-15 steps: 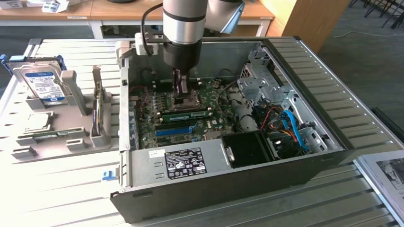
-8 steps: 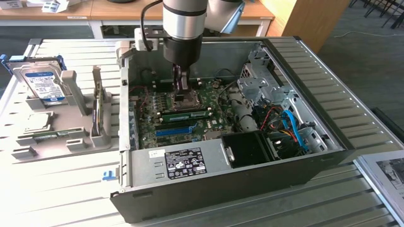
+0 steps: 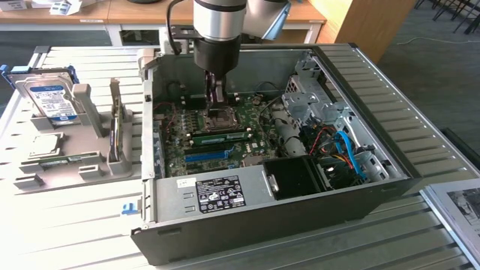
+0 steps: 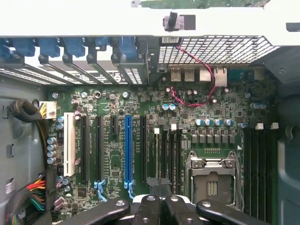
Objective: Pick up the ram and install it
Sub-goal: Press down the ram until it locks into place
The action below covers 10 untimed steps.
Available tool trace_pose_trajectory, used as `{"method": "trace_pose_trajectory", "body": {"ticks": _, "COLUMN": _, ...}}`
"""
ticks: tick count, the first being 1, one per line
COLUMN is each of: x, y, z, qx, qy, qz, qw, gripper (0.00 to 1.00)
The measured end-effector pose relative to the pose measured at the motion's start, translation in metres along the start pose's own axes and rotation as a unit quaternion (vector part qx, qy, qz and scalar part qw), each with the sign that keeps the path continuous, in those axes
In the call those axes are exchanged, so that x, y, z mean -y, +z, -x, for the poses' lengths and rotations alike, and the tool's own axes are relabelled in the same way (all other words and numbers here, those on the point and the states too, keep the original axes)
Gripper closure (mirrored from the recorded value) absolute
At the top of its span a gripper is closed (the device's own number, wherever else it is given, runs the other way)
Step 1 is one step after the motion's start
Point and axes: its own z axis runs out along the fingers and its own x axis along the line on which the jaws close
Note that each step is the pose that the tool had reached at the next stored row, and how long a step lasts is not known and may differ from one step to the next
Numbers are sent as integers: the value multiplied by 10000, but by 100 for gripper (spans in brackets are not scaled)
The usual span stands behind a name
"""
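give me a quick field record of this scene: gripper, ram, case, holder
gripper: gripper shut, low inside the open pc case, above the motherboard near the CPU socket
ram: green stick lying along the motherboard slots in the exterior view; whether it is fully seated cannot be told
holder: grey tray on the exterior view's left, with hard drive standing upright
table: slatted metal surface

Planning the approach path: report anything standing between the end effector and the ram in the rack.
The end effector hangs low inside the computer case, over the motherboard. The ram stands in the grey rack outside, toward the exterior view's left. The case's side wall rises between them.
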Motion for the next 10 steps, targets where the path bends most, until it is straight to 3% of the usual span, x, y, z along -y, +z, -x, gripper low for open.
{"method": "trace_pose_trajectory", "body": {"ticks": 10, "x": -2, "y": -107, "z": -2, "qx": 1, "qy": 0, "qz": 2, "qw": 10000, "gripper": 90}}
